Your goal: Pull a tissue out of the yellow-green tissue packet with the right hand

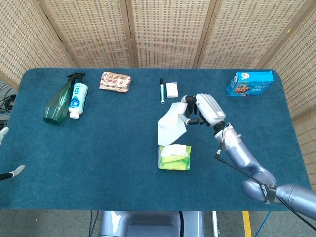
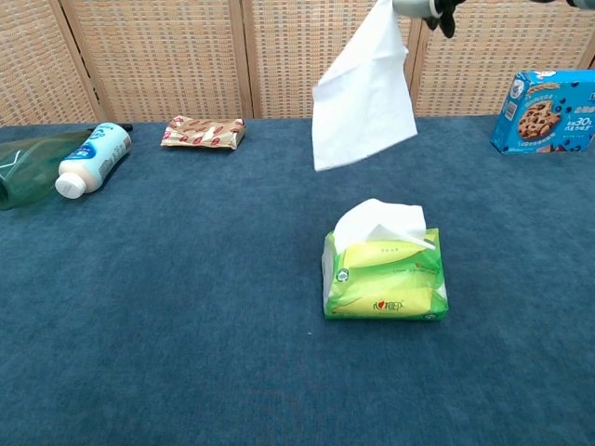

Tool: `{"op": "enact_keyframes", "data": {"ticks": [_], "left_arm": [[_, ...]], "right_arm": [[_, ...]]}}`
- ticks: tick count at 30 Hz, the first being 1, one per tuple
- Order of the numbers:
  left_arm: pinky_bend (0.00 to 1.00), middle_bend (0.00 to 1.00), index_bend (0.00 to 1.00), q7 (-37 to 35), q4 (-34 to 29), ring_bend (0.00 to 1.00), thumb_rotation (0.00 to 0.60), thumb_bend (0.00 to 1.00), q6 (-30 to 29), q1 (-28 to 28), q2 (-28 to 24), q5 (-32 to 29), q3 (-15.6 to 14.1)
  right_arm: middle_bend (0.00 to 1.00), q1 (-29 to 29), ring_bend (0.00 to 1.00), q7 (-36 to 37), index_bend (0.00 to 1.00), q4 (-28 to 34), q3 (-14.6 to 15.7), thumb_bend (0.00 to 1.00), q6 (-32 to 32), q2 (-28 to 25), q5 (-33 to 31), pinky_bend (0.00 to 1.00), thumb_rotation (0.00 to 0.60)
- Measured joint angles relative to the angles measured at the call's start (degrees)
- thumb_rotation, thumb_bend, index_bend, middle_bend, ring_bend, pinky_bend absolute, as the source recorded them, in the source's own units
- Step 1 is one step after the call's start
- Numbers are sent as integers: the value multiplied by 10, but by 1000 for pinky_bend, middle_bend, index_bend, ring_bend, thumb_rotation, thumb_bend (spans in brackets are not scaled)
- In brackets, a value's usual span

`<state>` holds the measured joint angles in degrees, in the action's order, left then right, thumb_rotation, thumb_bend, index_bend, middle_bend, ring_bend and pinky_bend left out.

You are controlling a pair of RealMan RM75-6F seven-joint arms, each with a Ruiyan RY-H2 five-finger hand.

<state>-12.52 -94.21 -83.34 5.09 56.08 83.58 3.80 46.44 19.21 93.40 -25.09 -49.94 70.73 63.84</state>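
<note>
The yellow-green tissue packet (image 1: 174,157) (image 2: 385,276) lies flat on the blue table, with another white tissue poking from its top slot. My right hand (image 1: 201,109) is raised above and behind the packet, pinching a white tissue (image 1: 171,124) (image 2: 364,98) that hangs free in the air, fully clear of the packet. In the chest view only a pale fingertip and dark finger parts of that hand show at the top edge. Of my left hand, only light fingertips (image 1: 4,133) appear at the far left edge of the head view, above the table's left edge.
A green spray bottle (image 1: 58,102) and a white bottle (image 1: 77,100) lie at the back left. A red-patterned packet (image 1: 115,81), a marker pen (image 1: 162,90), a small white block (image 1: 172,89) and a blue cookie box (image 1: 250,83) sit along the back.
</note>
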Motion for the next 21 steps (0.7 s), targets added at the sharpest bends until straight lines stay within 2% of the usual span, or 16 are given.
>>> {"op": "enact_keyframes", "data": {"ticks": [5,11,15,21], "left_arm": [[0,0,0,-6,3,0,600,0,6,2,-2,-6,2],[0,0,0,-11,7,0,600,0,21,7,-2,-18,5],[0,0,0,-15,10,0,600,0,31,11,-3,-27,8],[0,0,0,-18,13,0,600,0,45,17,-3,-38,11]], "right_arm": [[714,18,634,18,697,-41,-31,724,10,25,-117,632,600],[713,49,634,30,697,-128,-44,724,53,85,-249,632,600],[713,71,634,37,697,-205,-44,724,87,140,-279,632,600],[713,97,634,51,697,-285,-43,723,136,207,-292,633,600]]}}
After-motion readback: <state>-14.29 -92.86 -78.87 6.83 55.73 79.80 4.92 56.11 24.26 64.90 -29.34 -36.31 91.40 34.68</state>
